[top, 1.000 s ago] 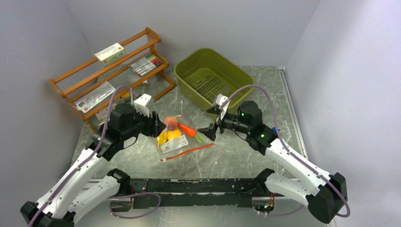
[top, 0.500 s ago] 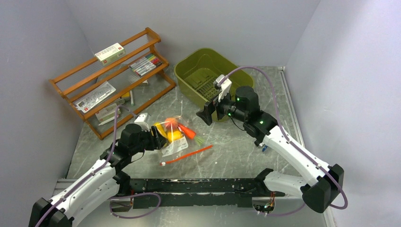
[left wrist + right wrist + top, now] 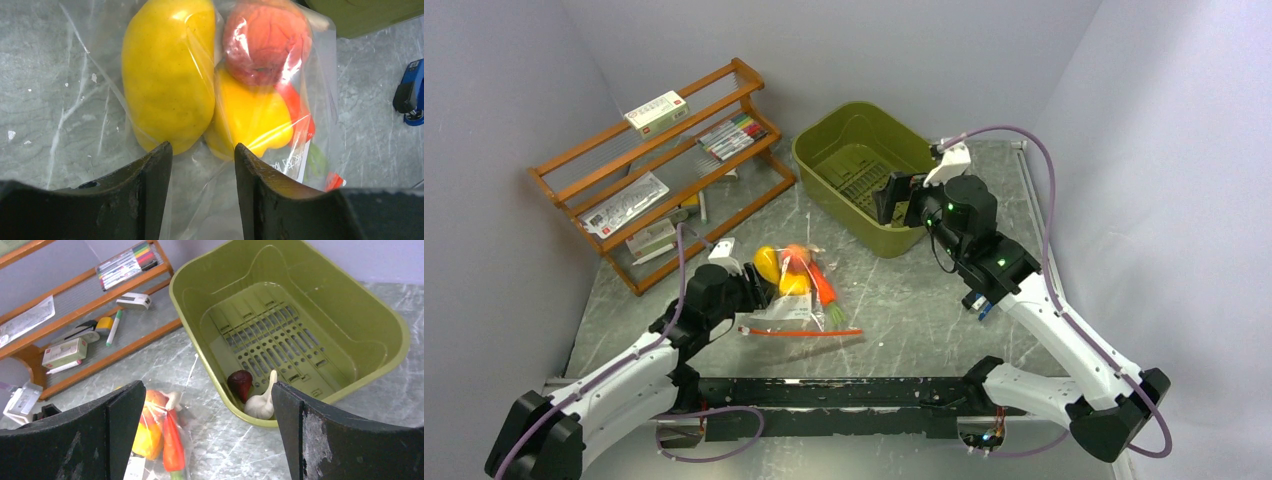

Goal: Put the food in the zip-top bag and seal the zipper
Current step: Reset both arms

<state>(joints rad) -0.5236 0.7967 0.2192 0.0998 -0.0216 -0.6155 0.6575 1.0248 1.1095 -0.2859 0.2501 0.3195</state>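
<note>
The clear zip-top bag (image 3: 786,305) lies flat on the table with its red-orange zipper (image 3: 804,332) along the near side. Inside it are two yellow pieces (image 3: 167,70), a red-orange round one (image 3: 265,42) and the carrot (image 3: 823,287). My left gripper (image 3: 752,291) sits low at the bag's left end. Its jaws (image 3: 202,150) are apart, with loose clear film between them. My right gripper (image 3: 890,198) is wide open and empty, raised over the near wall of the olive basket (image 3: 864,170). A white garlic piece (image 3: 261,402) and a dark red piece (image 3: 241,384) lie in the basket.
A wooden rack (image 3: 664,160) with markers (image 3: 732,135) and small boxes stands at the back left. A blue object (image 3: 980,303) lies on the table by the right arm, also in the left wrist view (image 3: 411,95). Grey walls close in on both sides.
My left gripper has come down and lowered the bag flat, the zipper now on the near side. My right gripper has lifted higher and swung toward the basket.
</note>
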